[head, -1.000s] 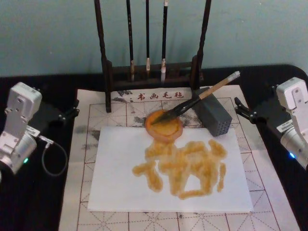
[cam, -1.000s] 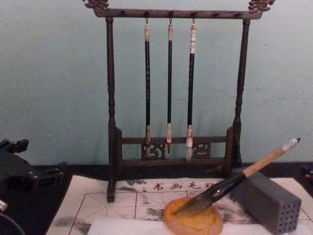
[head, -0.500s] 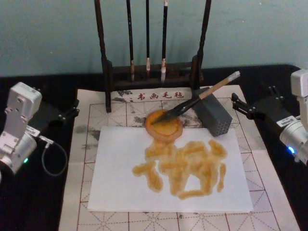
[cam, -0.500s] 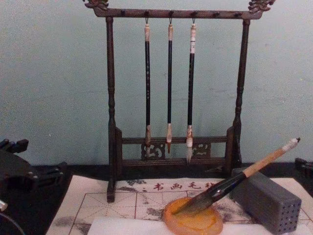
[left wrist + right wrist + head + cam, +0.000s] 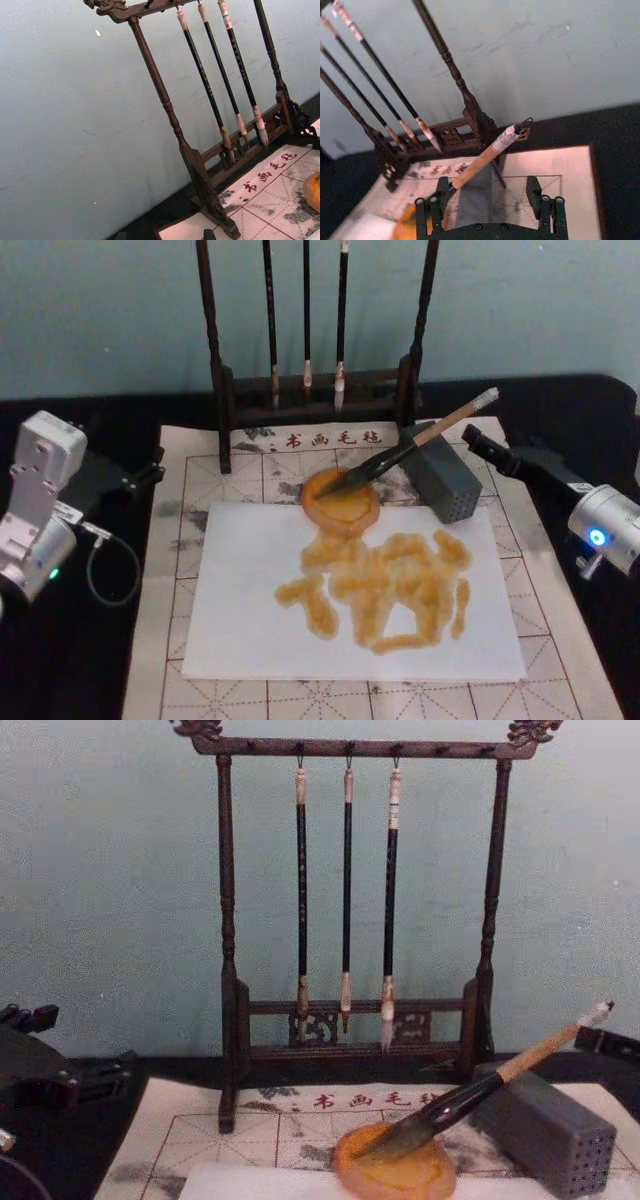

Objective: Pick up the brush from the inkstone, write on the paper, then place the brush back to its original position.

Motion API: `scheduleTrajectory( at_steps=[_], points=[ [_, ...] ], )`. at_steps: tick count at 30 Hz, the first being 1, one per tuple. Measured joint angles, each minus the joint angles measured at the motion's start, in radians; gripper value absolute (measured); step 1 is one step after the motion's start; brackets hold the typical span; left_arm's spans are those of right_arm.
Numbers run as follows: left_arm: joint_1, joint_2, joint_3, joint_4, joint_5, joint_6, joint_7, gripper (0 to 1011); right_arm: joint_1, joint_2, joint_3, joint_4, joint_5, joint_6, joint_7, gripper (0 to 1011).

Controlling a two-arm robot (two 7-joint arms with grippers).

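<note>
Brush (image 5: 415, 445) rests tuft in inkstone (image 5: 345, 512), shaft on grey block (image 5: 445, 485), beside paper (image 5: 240, 610) bearing amber strokes; right gripper (image 5: 488, 182), jaws open, hangs near its end, left gripper (image 5: 140, 478) parked: pick-up, writing and return are still to come.

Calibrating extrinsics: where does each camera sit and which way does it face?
Head: high, looking down at the paper, inkstone and brush; left gripper far left, right gripper by the brush's end.
Chest: low, looking level at the rack; left gripper lower left.
Left wrist: on left arm, aimed at rack and wall.
Right wrist: on right arm, looking past its open fingers at the brush's end.
Shared: head and chest both show the brush leaning from inkstone onto the block.
</note>
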Motion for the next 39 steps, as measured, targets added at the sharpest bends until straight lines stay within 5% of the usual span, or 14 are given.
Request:
scheduleTrajectory(
  at_steps=[7, 13, 39],
  points=[
    [0.0, 0.0, 0.0, 0.0, 0.0, 0.0, 0.0, 1001, 0.031, -0.048, 0.033, 0.045, 0.146, 0.089, 0.007, 1002],
    [0.0, 0.0, 0.0, 0.0, 0.0, 0.0, 0.0, 1001, 0.062, -0.079, 0.041, 0.083, 0.22, 0.133, -0.008, 1002],
    [0.0, 0.0, 0.0, 0.0, 0.0, 0.0, 0.0, 1001, 0.147, -0.163, 0.031, 0.182, 0.356, 0.131, -0.113, 1002]
  ],
)
